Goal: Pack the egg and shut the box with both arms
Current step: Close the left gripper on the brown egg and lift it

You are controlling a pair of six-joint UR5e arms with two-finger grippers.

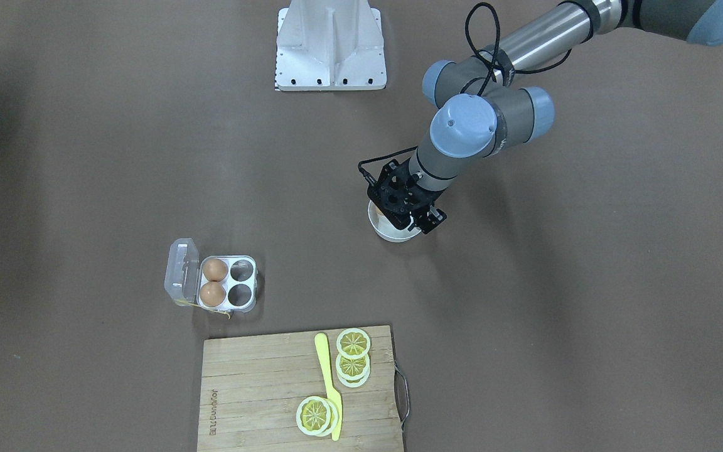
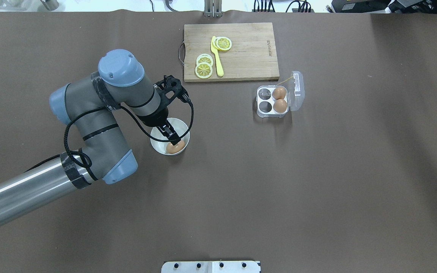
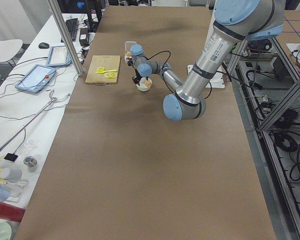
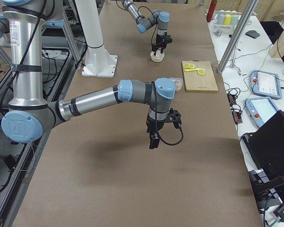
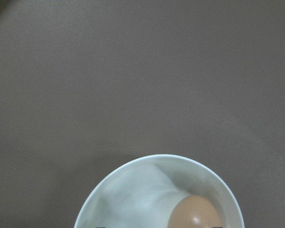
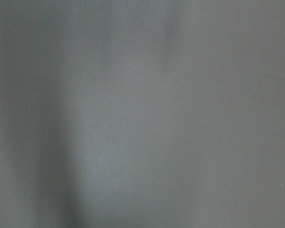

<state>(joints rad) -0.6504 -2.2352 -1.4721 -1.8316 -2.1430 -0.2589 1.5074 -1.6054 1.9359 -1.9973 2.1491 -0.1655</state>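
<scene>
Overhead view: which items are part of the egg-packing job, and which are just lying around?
In the job:
- egg in the white bowl
- egg box, lid open, holding two packed eggs
- left hand over the bowl

Lying about:
- cutting board
- lemon slices
- yellow knife
- white stand

only one legible mark, on the cutting board (image 1: 261,389)
a burnt-in brand line (image 1: 214,411) ran along its left edge, lower centre of the front-facing view; it seemed to read "joyoung", the rest too small.
</scene>
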